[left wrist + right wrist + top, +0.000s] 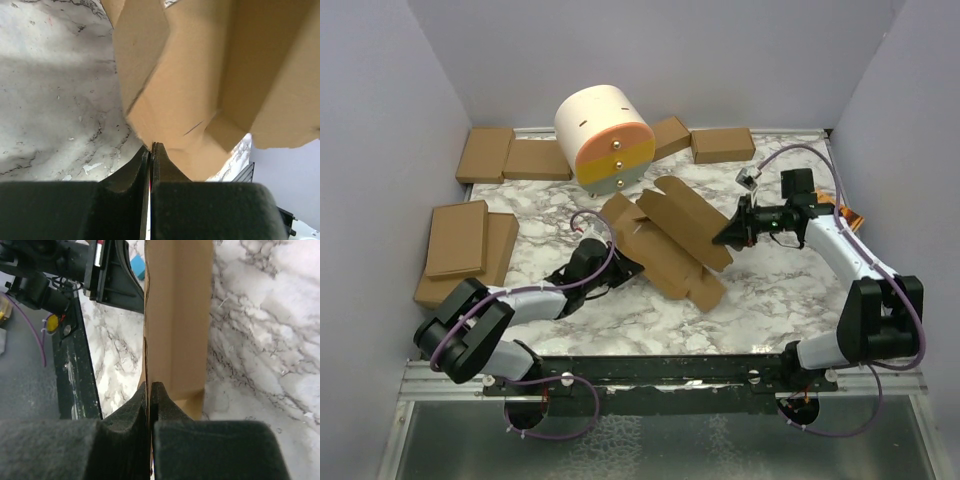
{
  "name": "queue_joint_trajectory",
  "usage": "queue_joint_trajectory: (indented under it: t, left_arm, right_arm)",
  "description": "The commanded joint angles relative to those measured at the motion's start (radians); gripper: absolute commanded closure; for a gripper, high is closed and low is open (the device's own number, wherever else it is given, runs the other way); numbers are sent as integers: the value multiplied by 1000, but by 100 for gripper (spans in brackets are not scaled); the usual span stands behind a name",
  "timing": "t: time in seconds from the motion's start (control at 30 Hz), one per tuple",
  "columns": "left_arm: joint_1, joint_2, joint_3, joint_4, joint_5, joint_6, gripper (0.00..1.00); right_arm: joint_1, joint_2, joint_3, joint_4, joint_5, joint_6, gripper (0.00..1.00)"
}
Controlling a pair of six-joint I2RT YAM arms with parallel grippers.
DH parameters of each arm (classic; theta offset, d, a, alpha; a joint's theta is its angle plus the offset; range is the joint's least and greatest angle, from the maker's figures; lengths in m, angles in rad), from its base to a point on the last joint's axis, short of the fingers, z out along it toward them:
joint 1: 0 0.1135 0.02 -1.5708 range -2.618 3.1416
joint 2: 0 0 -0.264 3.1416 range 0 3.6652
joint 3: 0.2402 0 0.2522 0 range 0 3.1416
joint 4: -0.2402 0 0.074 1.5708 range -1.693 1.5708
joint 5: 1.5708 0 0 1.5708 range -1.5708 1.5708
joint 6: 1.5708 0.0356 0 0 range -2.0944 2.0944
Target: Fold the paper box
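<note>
Currently, the left pincer [151, 147] is closed on an edge of the paper box [672, 245]; the right pincer [149, 386] clamps its opposite edge, sheet extending ahead.

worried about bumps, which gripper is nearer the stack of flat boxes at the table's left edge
Left. The left gripper, shut on the left side of the paper box, sits right of the stack; the right gripper holds its right side, farther off.
</note>
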Motion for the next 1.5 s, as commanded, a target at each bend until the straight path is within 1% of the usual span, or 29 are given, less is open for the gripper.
queue_joint_trajectory:
  t: [0.0,0.23,0.47,0.57,0.67,0.73,0.8,0.9,0.93,1.0,1.07,1.17,1.23,1.37,1.47]
  left_arm:
    - [-6,12,47,-47,-45,6,100]
    - [-6,34,61,-57,-45,9,100]
    - [-7,82,97,-120,-46,3,100]
    - [-7,84,98,-131,-55,-2,100]
    - [-7,79,114,-196,-82,7,100]
    - [-6,71,110,-208,-89,9,100]
    - [-6,61,104,-227,-107,13,100]
    - [-6,44,95,-246,-123,23,100]
    - [-6,41,96,-252,-125,28,100]
    - [-6,41,100,-261,-125,41,100]
    - [-6,46,106,-265,-121,52,100]
    - [-6,53,111,-263,-112,61,100]
    - [-6,53,109,-260,-110,63,100]
    - [-6,42,102,-261,-113,65,100]
    - [-6,35,104,-266,-115,70,100]
  right_arm:
    - [9,77,-46,16,-62,12,99]
    - [18,117,-58,65,-10,55,99]
    - [25,183,-67,84,-176,100,99]
    - [26,210,-72,90,-188,108,99]
    - [26,224,-74,92,-178,112,99]
    - [22,225,-67,90,-189,111,99]
    - [16,210,-46,64,-129,82,99]
    - [14,155,-51,104,49,88,99]
    - [14,134,-60,129,105,89,97]
    - [14,105,-68,156,172,90,89]
    - [14,98,-61,158,176,85,85]
    - [14,114,-51,155,172,83,81]
    - [14,120,-44,155,196,77,78]
    - [14,115,-47,193,265,75,74]
    - [14,120,-42,211,272,80,73]
